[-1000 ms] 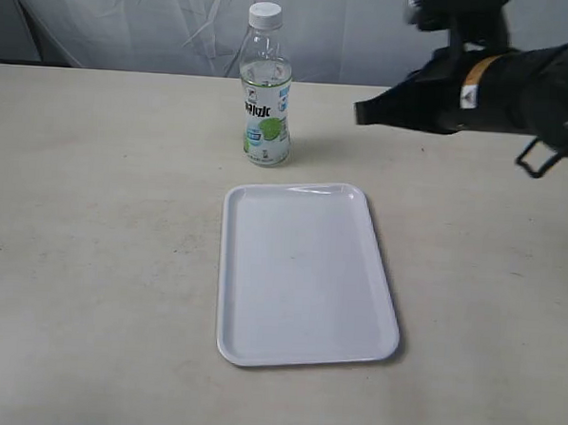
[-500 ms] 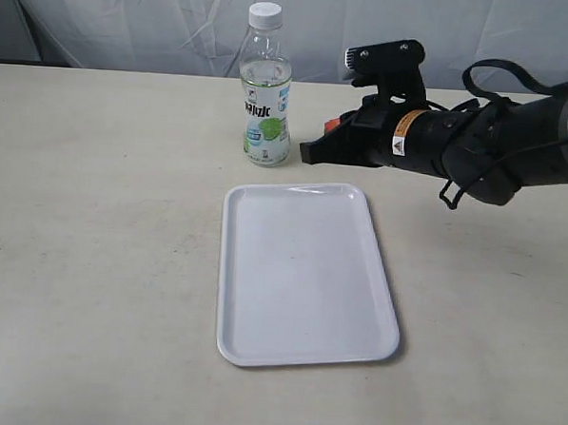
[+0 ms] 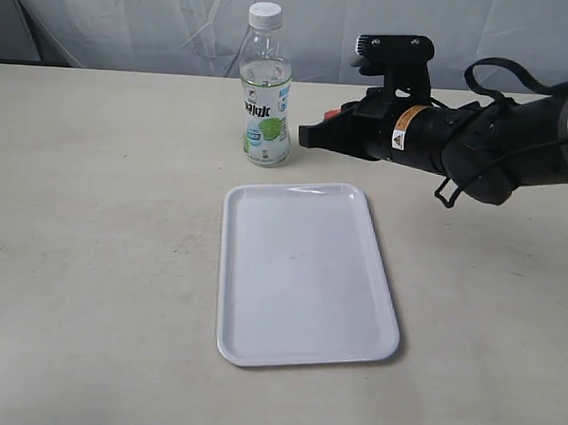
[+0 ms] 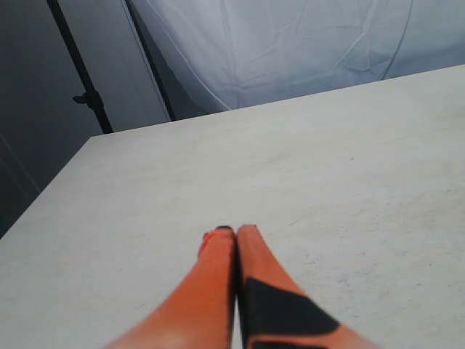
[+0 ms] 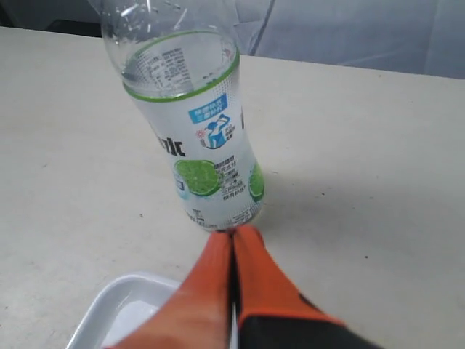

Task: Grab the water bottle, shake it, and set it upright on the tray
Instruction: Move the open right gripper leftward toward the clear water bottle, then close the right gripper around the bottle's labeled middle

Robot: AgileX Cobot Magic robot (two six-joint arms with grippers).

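Left wrist view: left gripper (image 4: 236, 234) fingers pressed together, empty, idle over bare table (image 4: 327, 167). Water bottle (image 3: 266, 97) upright on table just behind tray (image 3: 305, 271), untouched. Right gripper (image 3: 309, 135) level with label (image 3: 266, 126), fingers together, just beside it; must spread before grasping.

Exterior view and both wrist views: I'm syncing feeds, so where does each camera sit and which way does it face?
Exterior: off-arm, looking down across table at water bottle, tray; right arm shows.
Left wrist: on left arm, facing along the table toward curtain; shut jaws show.
Right wrist: on right arm, facing the water bottle; shut jaws show.
Exterior and right wrist share water bottle and tray.
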